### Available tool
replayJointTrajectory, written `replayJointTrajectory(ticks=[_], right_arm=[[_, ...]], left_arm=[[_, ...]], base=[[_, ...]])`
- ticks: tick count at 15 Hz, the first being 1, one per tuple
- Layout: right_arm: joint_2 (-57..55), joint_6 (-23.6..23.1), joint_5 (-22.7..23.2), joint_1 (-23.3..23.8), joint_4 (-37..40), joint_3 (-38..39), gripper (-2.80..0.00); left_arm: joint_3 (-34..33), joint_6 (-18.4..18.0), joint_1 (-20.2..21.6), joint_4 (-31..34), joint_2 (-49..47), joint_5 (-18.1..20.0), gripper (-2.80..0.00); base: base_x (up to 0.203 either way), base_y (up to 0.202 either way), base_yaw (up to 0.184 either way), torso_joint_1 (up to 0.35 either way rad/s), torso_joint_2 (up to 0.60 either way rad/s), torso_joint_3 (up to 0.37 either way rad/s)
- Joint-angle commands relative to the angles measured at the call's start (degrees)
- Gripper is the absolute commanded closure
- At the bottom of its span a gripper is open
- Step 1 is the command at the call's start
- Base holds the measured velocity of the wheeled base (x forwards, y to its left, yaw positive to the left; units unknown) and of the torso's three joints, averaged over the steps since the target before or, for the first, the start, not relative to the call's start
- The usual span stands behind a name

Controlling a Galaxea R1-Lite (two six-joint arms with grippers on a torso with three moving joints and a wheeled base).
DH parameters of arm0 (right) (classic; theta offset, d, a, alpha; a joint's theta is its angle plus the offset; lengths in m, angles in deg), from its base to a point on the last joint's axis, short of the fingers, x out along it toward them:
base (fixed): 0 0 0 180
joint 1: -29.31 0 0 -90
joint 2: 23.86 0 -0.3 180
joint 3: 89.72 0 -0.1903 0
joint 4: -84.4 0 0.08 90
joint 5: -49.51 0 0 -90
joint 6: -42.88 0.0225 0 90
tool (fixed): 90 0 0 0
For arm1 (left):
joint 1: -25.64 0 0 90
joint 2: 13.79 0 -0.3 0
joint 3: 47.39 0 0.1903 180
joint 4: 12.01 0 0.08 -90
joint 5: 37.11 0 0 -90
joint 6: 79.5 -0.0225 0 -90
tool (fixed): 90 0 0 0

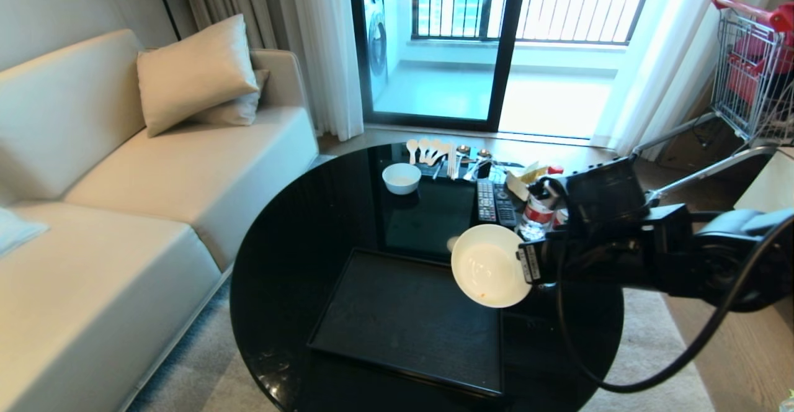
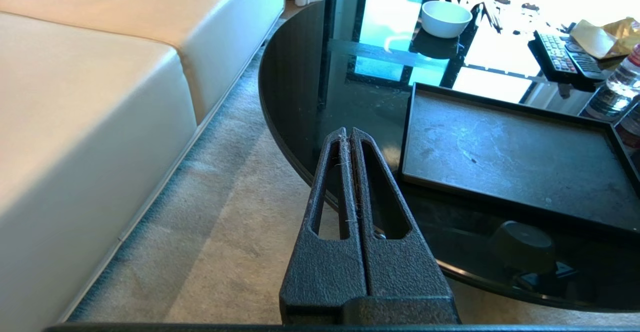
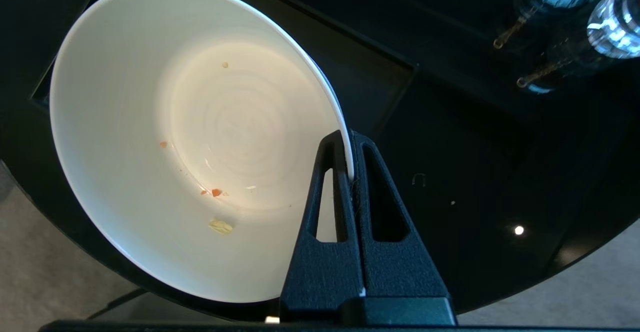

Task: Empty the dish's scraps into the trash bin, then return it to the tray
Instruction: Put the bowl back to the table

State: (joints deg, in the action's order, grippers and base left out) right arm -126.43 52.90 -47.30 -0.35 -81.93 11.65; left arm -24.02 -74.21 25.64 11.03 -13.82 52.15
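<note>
Now tilted above the tray (image 1: 409,313): right gripper (image 3: 348,158) pinches the dish (image 3: 150,137) by its rim.
Tiny orange and pale scraps (image 3: 216,192) cling inside.

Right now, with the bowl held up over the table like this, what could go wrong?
1. The right end effector pinches only the thin rim of the dish, which hangs tilted; the glossy wall might slip out and fall.
2. A few crumbs of scraps cling inside; they may drop onto the tray.
3. The bottles stand close beside the arm and could be knocked.
</note>
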Motion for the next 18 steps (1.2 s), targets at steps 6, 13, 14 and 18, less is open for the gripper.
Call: replayJointTrajectory(ticks=[6,13,14,18], right_arm=[[-15.75,20.10,-2.95,-5.52,12.56,-15.26,0.00],[-27.84,26.62,-3.11,-7.08,22.38,-29.90,0.00],[-28.78,26.68,-3.27,-7.08,22.21,-29.93,0.00],[-32.12,27.26,-6.19,-6.90,21.02,-30.07,0.00]], left_arm=[[0.00,0.07,0.00,-0.02,0.02,-0.05,0.00],[0.00,0.07,0.00,-0.02,0.02,-0.05,0.00],[0.00,0.07,0.00,-0.02,0.02,-0.05,0.00],[0.00,0.07,0.00,-0.02,0.02,-0.05,0.00]], base=[[0.000,0.000,0.000,0.000,0.00,0.000],[0.000,0.000,0.000,0.000,0.00,0.000],[0.000,0.000,0.000,0.000,0.00,0.000],[0.000,0.000,0.000,0.000,0.00,0.000]])
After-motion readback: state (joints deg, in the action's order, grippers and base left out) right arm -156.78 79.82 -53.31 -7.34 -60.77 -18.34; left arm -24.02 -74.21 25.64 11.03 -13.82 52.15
